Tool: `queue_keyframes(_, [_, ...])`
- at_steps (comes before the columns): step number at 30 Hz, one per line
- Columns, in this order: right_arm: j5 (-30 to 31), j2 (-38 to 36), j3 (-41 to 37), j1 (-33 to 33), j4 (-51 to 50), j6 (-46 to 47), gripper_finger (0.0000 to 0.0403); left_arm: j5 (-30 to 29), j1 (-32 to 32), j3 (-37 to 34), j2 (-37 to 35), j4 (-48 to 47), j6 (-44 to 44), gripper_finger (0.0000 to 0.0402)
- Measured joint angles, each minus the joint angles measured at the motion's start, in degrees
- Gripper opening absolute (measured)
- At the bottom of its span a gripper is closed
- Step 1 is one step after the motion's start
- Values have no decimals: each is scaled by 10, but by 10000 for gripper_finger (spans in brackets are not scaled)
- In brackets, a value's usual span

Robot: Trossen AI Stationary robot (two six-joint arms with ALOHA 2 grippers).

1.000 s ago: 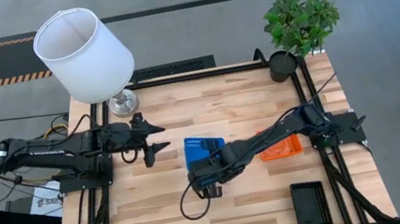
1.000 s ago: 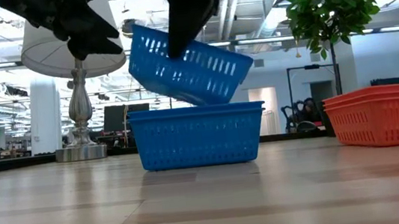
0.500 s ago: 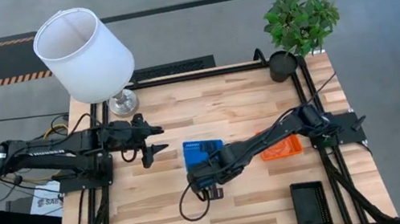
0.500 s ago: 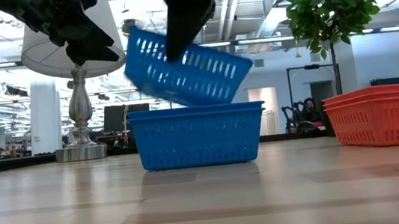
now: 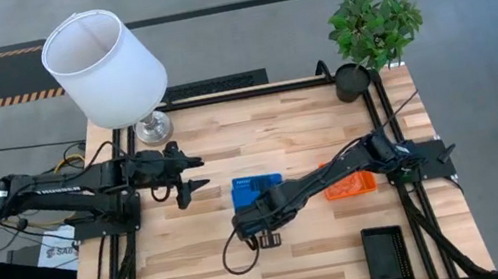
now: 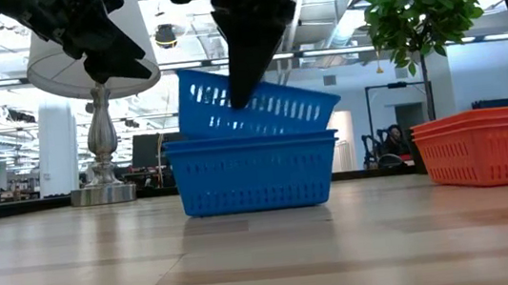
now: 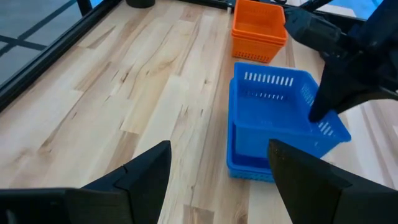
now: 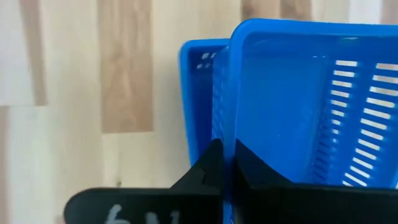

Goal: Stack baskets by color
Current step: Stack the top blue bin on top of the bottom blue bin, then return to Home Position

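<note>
The slotted blue plastic basket (image 6: 255, 112) your right gripper (image 8: 227, 171) is pinching by its wall is sitting tilted in its rectangular twin (image 6: 253, 173), left gripper (image 5: 192, 171) gaping open.

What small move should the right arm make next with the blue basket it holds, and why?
Probably lower it a little further and level it before letting go. The right gripper, jaws shut on the rim, holds the upper blue basket tilted, only partly sunk into the lower blue basket. Releasing now could leave it crooked.
</note>
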Motion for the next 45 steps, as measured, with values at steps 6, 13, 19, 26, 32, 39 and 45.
queue_keyframes(6, [-3,0,0,-1,-2,-7,35,-1,0,0,0,0,-1,254])
queue_keyframes(13, [-3,0,0,-3,-1,-8,83,-1,0,0,0,0,-6,254])
queue_keyframes(19, [-18,-2,7,-3,-15,-8,137,-2,0,0,0,0,-11,254])
queue_keyframes(26, [-61,-31,89,-11,-115,-7,193,-2,0,0,0,0,-12,254])
queue_keyframes(32, [-55,-104,94,-10,-124,-11,205,79,-7,2,0,89,-42,254])
queue_keyframes(39, [16,-185,93,13,-116,-14,191,73,-42,29,1,216,-48,254])
queue_keyframes(45, [19,-245,89,22,-109,-16,177,49,-53,73,1,234,-24,254])
